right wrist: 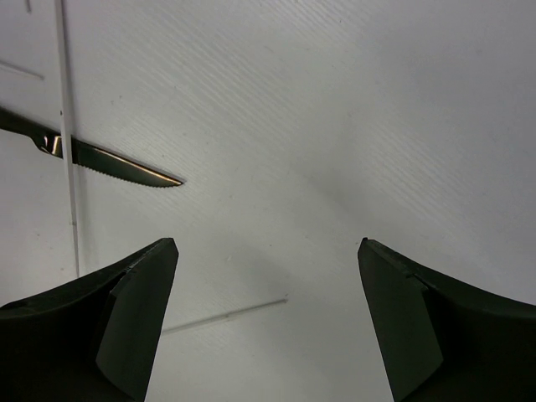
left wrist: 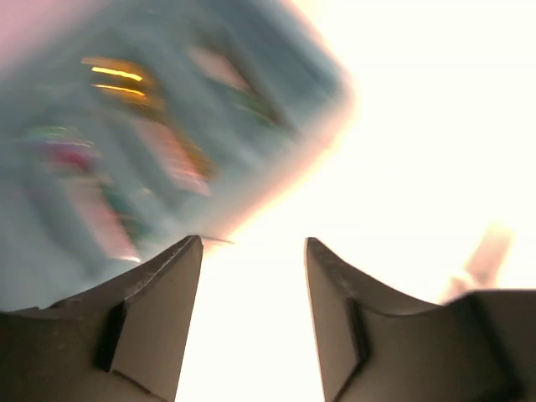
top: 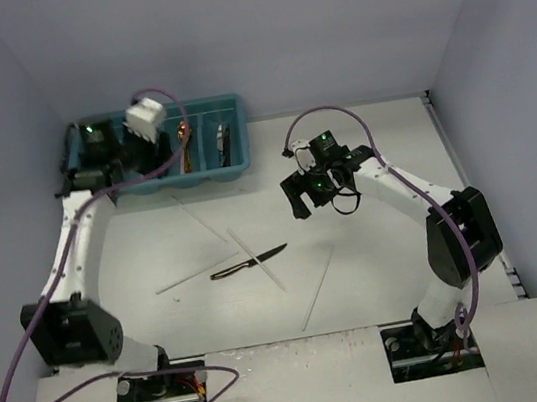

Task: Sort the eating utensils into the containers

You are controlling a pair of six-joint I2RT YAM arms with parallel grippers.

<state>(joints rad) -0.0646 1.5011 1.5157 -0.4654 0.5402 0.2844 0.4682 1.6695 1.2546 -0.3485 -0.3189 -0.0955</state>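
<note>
Right gripper (right wrist: pixel 268 243) gapes empty: no pickup step here, dark serrated steel knife (right wrist: pixel 117 163) at ten o'clock. Left gripper (left wrist: pixel 251 247) released at teal plastic tray (top: pixel 204 177).

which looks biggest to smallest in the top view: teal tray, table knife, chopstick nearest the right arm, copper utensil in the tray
1. teal cutlery tray
2-3. knife and chopstick: alike in length, knife thicker, so unranked
4. copper-coloured utensil, shortest
</note>
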